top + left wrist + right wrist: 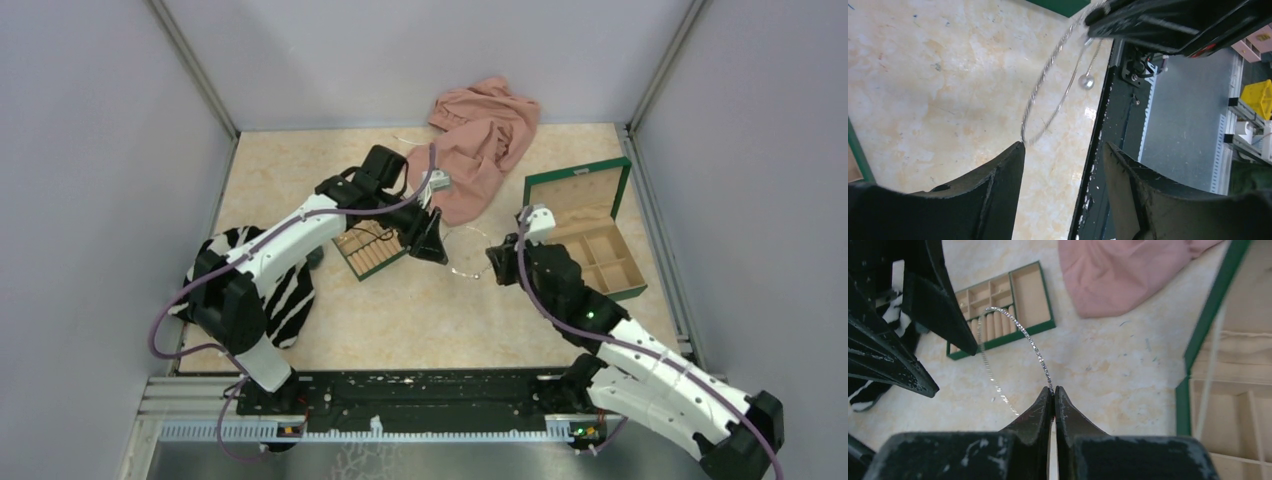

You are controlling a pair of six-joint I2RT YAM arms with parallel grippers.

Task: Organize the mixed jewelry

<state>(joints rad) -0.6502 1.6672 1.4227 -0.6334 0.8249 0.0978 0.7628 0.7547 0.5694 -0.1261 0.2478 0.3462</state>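
The thin silvery chain necklace (458, 262) hangs in a loop between my two grippers, above the table's middle. My right gripper (1053, 388) is shut on one strand of the chain (1037, 354), and the loop arches up and left from its tips. My left gripper (1065, 146) is open; the far end of the loop (1040, 85) touches the tip of its left finger (1015, 152). The chain's small bead end (1087, 82) dangles below the right gripper. In the top view the left gripper (432, 243) and right gripper (497, 266) are close together. I see no gold specks.
A small green-edged slotted tray (372, 250) lies just left of the left gripper and also shows in the right wrist view (1003, 305). An open green wooden compartment box (592, 232) stands at the right. A pink cloth (482, 140) lies at the back and a zebra-striped cloth (275, 290) at the left.
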